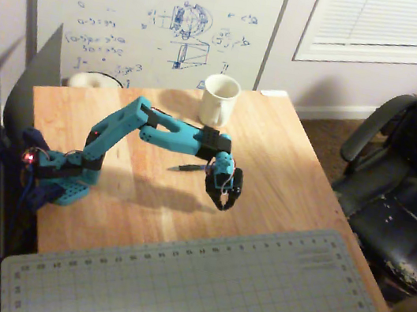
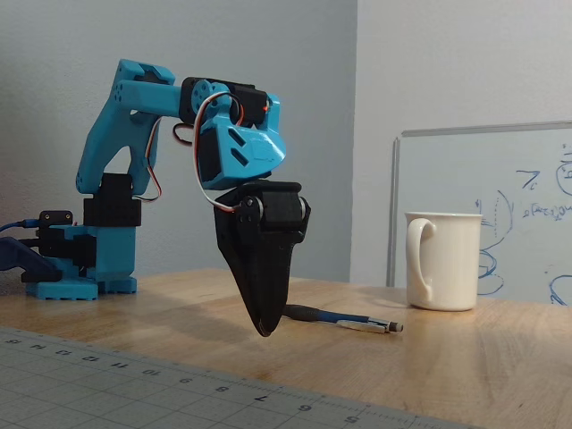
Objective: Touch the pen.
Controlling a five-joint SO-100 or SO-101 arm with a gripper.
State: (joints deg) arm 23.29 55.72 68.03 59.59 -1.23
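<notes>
Mug (image 1: 219, 99) is seen upright on tabletop (image 1: 288, 161), contents hidden. Pen (image 2: 344, 318) lies flat behind gripper (image 2: 263, 331), whose jaws are closed, empty, above the wood.

I get a high overhead view angled toward the whiteboard (image 1: 153, 10); my fixed view sits low, close, tabletop-level. Both share arm (image 1: 148, 134) and mug (image 1: 219, 99).

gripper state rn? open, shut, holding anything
Gripper: shut, holding nothing; its tip hangs just above the table, in front of the pen, not touching it.
</notes>
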